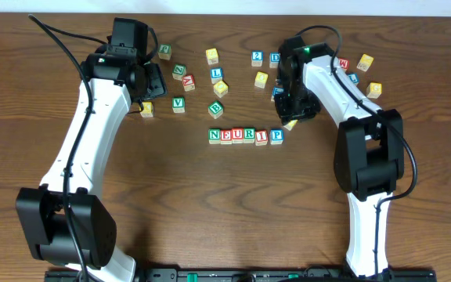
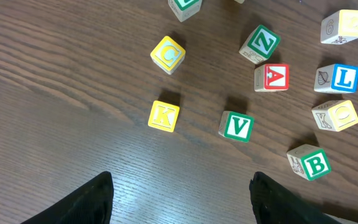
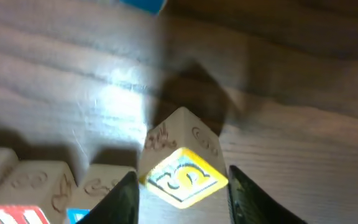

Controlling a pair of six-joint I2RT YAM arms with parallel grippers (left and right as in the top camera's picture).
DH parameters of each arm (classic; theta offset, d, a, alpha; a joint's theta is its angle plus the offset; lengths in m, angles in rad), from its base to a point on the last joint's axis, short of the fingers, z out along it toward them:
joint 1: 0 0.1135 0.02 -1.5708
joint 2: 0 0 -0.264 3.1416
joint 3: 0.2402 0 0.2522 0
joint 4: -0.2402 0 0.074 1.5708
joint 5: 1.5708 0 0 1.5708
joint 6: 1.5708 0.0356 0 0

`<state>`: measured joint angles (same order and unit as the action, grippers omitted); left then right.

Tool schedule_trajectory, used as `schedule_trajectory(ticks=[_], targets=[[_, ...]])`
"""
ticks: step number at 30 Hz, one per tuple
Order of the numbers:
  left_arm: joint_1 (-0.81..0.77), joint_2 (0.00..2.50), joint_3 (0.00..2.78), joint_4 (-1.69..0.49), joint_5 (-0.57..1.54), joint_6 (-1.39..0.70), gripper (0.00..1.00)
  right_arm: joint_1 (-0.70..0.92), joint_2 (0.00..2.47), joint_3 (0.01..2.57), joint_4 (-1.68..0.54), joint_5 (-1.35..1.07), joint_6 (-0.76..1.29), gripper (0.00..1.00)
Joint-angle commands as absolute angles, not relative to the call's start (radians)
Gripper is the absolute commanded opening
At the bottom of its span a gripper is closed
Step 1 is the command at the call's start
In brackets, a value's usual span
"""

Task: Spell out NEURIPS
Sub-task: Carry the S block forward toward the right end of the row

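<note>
Six cubes stand in a row at mid-table: green N (image 1: 214, 135), red E (image 1: 225, 135), U (image 1: 237, 135), R (image 1: 249, 135), red I (image 1: 261, 137), blue P (image 1: 276, 136). My right gripper (image 1: 292, 116) is part open around the yellow-faced cube (image 1: 290, 124), just right of and behind the P. In the right wrist view the cube (image 3: 180, 146) sits tilted between my fingers (image 3: 182, 174), on the table, with the row's end (image 3: 42, 183) at the lower left. My left gripper (image 1: 153, 78) is open and empty over bare wood (image 2: 182, 180).
Loose cubes lie behind the row: yellow K (image 2: 164, 116), green V (image 2: 236, 126), yellow C (image 2: 168, 55), Z (image 2: 260, 43), A (image 2: 272, 77), L (image 2: 337, 78), B (image 2: 309, 163). More cubes (image 1: 364, 62) lie around the right arm.
</note>
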<state>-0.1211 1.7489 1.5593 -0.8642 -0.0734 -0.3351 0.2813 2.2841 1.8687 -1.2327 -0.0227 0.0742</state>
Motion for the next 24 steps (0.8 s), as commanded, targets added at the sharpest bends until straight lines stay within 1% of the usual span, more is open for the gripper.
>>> schedule_trajectory(ticks=[1,6,10,13,16,19,20,22,24], targets=[[-0.117,1.761,1.573,-0.867,-0.072,-0.322,0.7,0.289,2.295,1.865,-1.254,0.02,-0.154,0.44],[-0.117,1.761,1.573,-0.867,-0.072,-0.322,0.69,0.285,2.295,1.865,-1.267,0.039,-0.231,0.45],[-0.117,1.761,1.573,-0.866,-0.072,-0.322,0.69,0.279,2.295,1.881,-1.275,0.002,-0.232,0.46],[-0.117,1.761,1.573,-0.866,-0.072,-0.322,0.7,0.279,2.295,1.908,-1.28,-0.072,-0.191,0.48],[-0.117,1.761,1.573,-0.866,-0.072,-0.322,0.7,0.281,2.295,1.924,-1.275,-0.086,-0.031,0.5],[-0.117,1.761,1.573,-0.866,-0.072,-0.322,0.69,0.281,2.295,1.924,-1.276,-0.067,0.164,0.5],[-0.117,1.761,1.573,-0.866,-0.072,-0.322,0.69,0.28,2.295,1.922,-1.275,-0.05,0.289,0.5],[-0.117,1.761,1.573,-0.866,-0.072,-0.322,0.7,0.28,2.295,1.922,-1.269,-0.047,0.442,0.5],[-0.117,1.761,1.573,-0.866,-0.072,-0.322,0.69,0.283,2.295,1.917,-1.254,-0.042,0.518,0.49]])
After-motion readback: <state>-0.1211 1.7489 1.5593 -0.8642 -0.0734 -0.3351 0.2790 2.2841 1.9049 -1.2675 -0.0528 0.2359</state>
